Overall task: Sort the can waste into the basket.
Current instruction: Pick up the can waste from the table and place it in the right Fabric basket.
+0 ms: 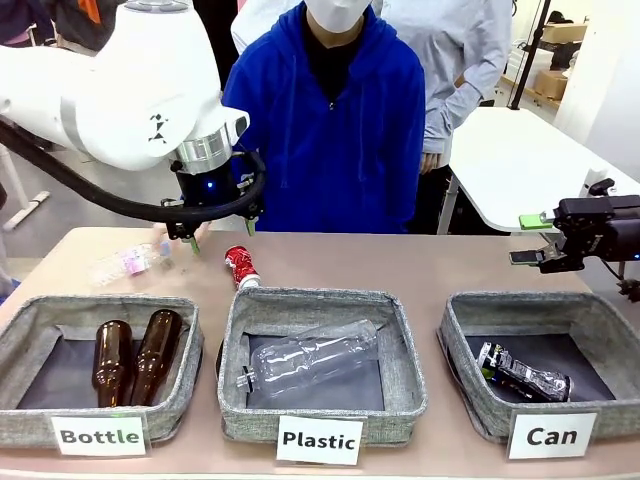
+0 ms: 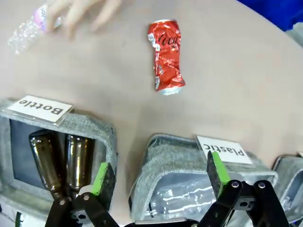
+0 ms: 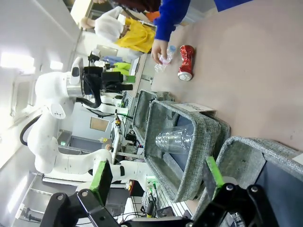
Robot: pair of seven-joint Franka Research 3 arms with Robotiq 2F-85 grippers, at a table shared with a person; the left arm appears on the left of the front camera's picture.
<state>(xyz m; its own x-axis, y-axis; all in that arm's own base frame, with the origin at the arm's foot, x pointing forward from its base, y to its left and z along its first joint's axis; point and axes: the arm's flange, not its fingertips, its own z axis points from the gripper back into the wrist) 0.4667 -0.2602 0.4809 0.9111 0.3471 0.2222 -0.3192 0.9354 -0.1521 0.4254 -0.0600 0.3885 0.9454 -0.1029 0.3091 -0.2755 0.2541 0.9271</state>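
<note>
A crushed red can lies on the bench, just beyond the Plastic basket. The left claw hangs over it, pointing down, jaws wide open and empty. Best next move: centre the can's narrow width between the pads, lower, close firmly, then carry it to the Can basket at far right. The right claw is held level there, open and empty.

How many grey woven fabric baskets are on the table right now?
3, in a row along the near edge of the table: the Bottle basket on the robot's left, the Plastic basket in the middle, the Can basket on its right. None seems hidden.
</note>
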